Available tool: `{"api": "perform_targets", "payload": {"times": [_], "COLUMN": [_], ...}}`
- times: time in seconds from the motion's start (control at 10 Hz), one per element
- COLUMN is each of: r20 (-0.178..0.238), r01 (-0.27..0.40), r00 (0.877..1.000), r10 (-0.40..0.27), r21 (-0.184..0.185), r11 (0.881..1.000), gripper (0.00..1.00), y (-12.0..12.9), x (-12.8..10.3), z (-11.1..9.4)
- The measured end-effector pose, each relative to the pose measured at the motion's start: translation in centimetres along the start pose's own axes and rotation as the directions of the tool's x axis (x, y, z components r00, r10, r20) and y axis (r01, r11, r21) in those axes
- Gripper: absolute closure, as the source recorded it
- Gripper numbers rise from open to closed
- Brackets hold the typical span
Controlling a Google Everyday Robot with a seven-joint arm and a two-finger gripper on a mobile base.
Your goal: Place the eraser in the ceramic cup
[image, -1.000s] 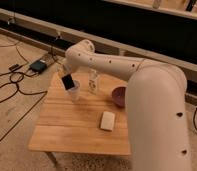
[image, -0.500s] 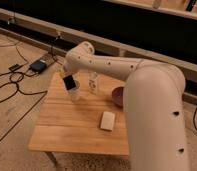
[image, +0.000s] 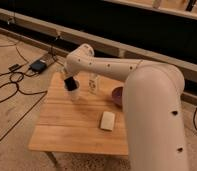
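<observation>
The ceramic cup [image: 75, 94] is small and pale and stands on the left rear part of the wooden table [image: 72, 125]. My gripper [image: 70, 83] is at the end of the white arm, directly above the cup's rim. It is shut on the black eraser [image: 71, 85], which hangs tilted with its lower end at the cup's mouth. The cup's rim is partly hidden behind the eraser.
A small clear glass object [image: 93, 85] stands just right of the cup. A purple bowl [image: 117, 96] sits further right, partly behind my arm. A cream-white block [image: 107, 120] lies near the table's middle. Cables and a box [image: 38, 65] lie on the floor to the left.
The gripper with the eraser has moved slightly down and to the right, closer to the cup's mouth. The other objects have not moved.
</observation>
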Motion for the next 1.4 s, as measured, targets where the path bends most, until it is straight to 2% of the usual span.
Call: {"api": "perform_targets", "payload": {"times": [0.2, 0.3, 0.6, 0.7, 0.8, 1.4], "r20": [-0.004, -0.005, -0.008, -0.008, -0.009, -0.001], "r01": [0.007, 0.009, 0.011, 0.011, 0.010, 0.017], "r00": [1.000, 1.000, 1.000, 1.000, 1.000, 1.000], "r10": [-0.007, -0.009, -0.011, -0.011, -0.010, -0.017], "r21": [0.001, 0.002, 0.007, 0.009, 0.013, 0.020], "r11": [1.000, 1.000, 1.000, 1.000, 1.000, 1.000], "gripper": [0.66, 0.60, 0.29, 0.23, 0.20, 0.20], "y": [0.09, 0.10, 0.00, -0.02, -0.08, 0.14], "x": [0.32, 0.38, 0.75, 0.75, 0.89, 0.78], "z": [0.08, 0.06, 0.11, 0.09, 0.14, -0.24]}}
